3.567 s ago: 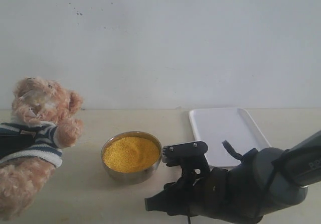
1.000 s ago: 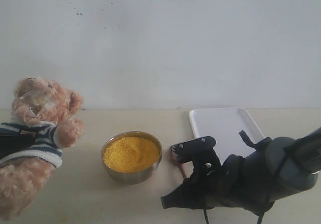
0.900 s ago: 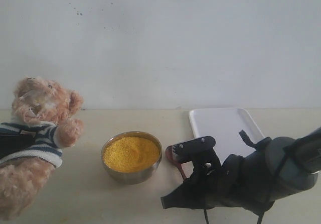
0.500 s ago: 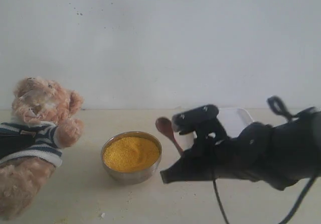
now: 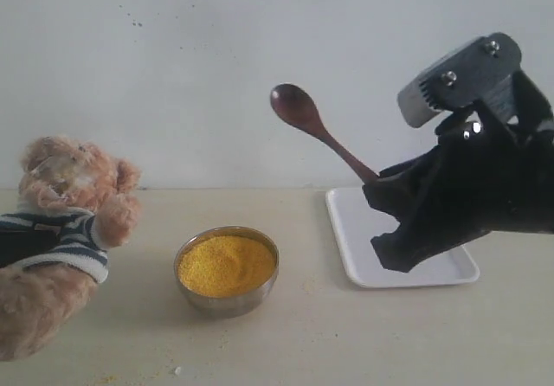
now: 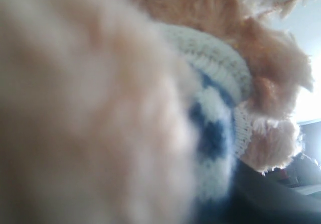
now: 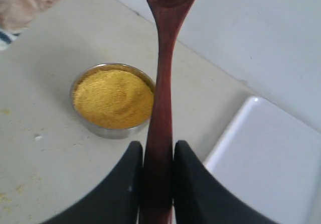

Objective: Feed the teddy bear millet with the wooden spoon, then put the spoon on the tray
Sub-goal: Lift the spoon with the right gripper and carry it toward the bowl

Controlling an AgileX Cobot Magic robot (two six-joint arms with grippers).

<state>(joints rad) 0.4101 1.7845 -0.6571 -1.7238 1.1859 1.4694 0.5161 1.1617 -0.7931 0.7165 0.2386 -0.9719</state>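
My right gripper (image 5: 376,183) is shut on the handle of the wooden spoon (image 5: 325,135) and holds it high above the table, with the spoon's bowl pointing up and left. In the right wrist view the spoon (image 7: 161,83) is pinched between the two black fingers of the gripper (image 7: 158,148). Millet (image 5: 226,264) fills a steel bowl below and to the left. The teddy bear (image 5: 69,187) leans at the left edge. Its fur and striped shirt (image 6: 100,108) fill the left wrist view and hide that gripper's fingers. The white tray (image 5: 381,217) lies behind the right arm.
The steel bowl (image 7: 113,97) stands between the bear and the tray (image 7: 271,158). A few spilled yellow grains lie on the beige table (image 5: 286,343) in front of the bowl. A white wall rises right behind the table.
My right gripper has risen from the table beside the bowl and swung right, lifting the spoon into the air. The bear has tipped slightly lower.
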